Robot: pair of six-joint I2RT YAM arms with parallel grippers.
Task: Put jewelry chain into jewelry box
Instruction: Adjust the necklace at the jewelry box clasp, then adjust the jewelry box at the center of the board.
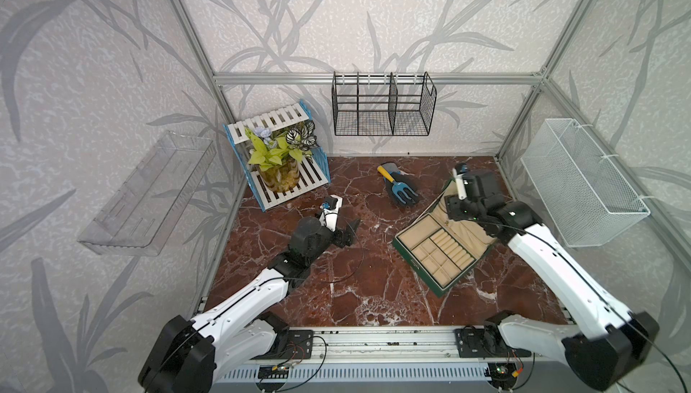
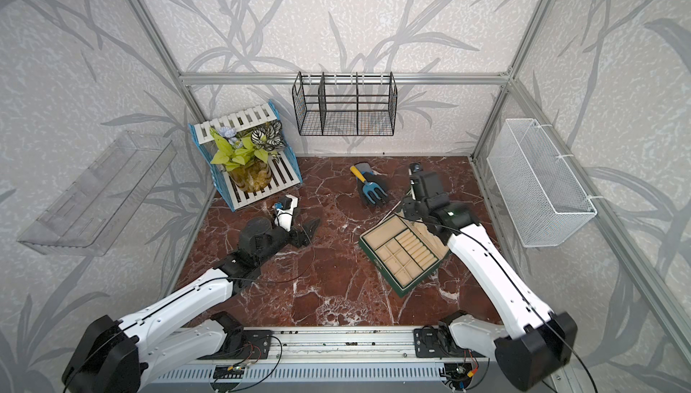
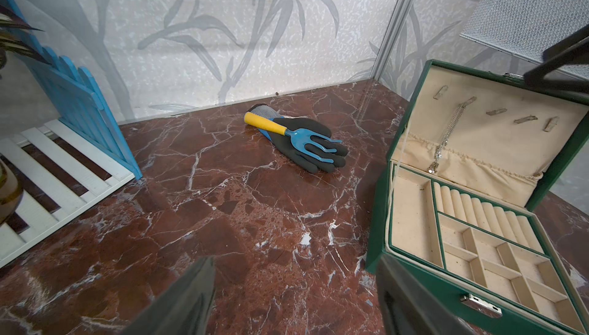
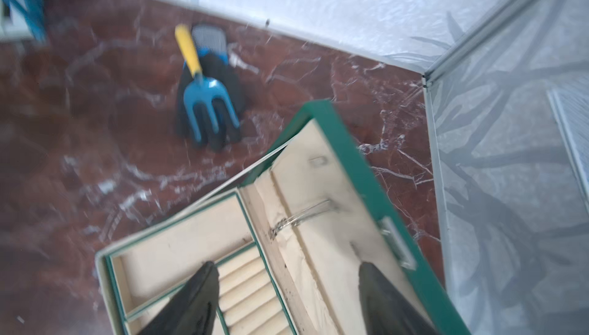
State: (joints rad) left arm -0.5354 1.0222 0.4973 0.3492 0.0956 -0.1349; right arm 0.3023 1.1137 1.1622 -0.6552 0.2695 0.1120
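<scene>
The jewelry box [image 1: 413, 266] [image 2: 381, 269] stands open on the right of the marble floor, dark green with cream lining. In the left wrist view the jewelry chain [image 3: 447, 135] hangs from a hook inside the raised lid of the box [image 3: 439, 288], its lower end on the gathered pocket. In the right wrist view the chain [image 4: 302, 217] lies against the lid lining [image 4: 350, 158]. My right gripper [image 4: 288, 266] is open above the hinge line, with nothing between its fingers. My left gripper [image 1: 349, 232] [image 3: 294, 263] is open and empty over bare floor, left of the box.
A dark glove with a blue hand fork [image 1: 400, 189] lies behind the box. A blue-and-white rack with a potted plant [image 1: 278, 159] stands at the back left. A black wire basket [image 1: 383, 105], a white mesh basket [image 1: 583, 181] and a clear shelf [image 1: 149, 193] hang on the walls.
</scene>
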